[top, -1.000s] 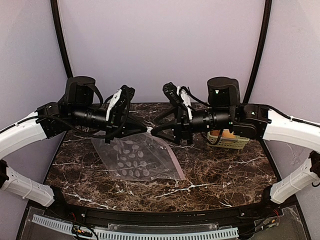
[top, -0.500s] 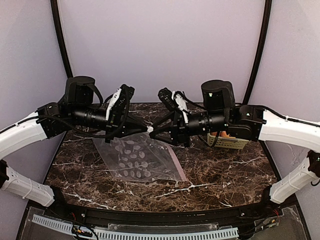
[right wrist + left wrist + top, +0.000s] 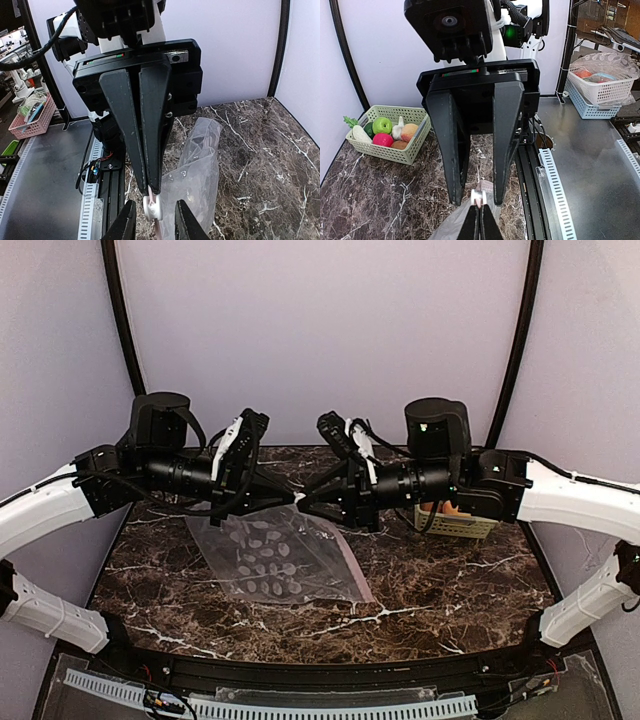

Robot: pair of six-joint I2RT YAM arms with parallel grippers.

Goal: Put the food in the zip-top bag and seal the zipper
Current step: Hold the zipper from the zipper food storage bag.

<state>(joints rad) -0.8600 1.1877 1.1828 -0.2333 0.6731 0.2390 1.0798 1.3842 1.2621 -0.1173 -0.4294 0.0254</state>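
Note:
The zip-top bag (image 3: 272, 555) lies crinkled on the marble, one corner lifted. My left gripper (image 3: 479, 207) is shut on the pink zipper strip at that corner, just behind the white slider (image 3: 478, 197). My right gripper (image 3: 155, 211) faces it, open, with its fingers (image 3: 126, 222) either side of the slider (image 3: 153, 207) and a small gap on each side. In the top view the two grippers meet tip to tip, left gripper (image 3: 289, 498) against right gripper (image 3: 304, 502). The food (image 3: 383, 131) sits in the pale green basket (image 3: 415, 150): green apple, red apple, radish, garlic and an orange piece.
The basket (image 3: 462, 527) stands at the back right of the table, behind my right arm. Beyond the table's near edge runs a black rail with a white slotted strip (image 3: 554, 187). White and blue baskets (image 3: 600, 92) stand off the table.
My right gripper has narrowed its jaws around the slider and shifted slightly left toward the left gripper. The left gripper and the bag have stayed put.

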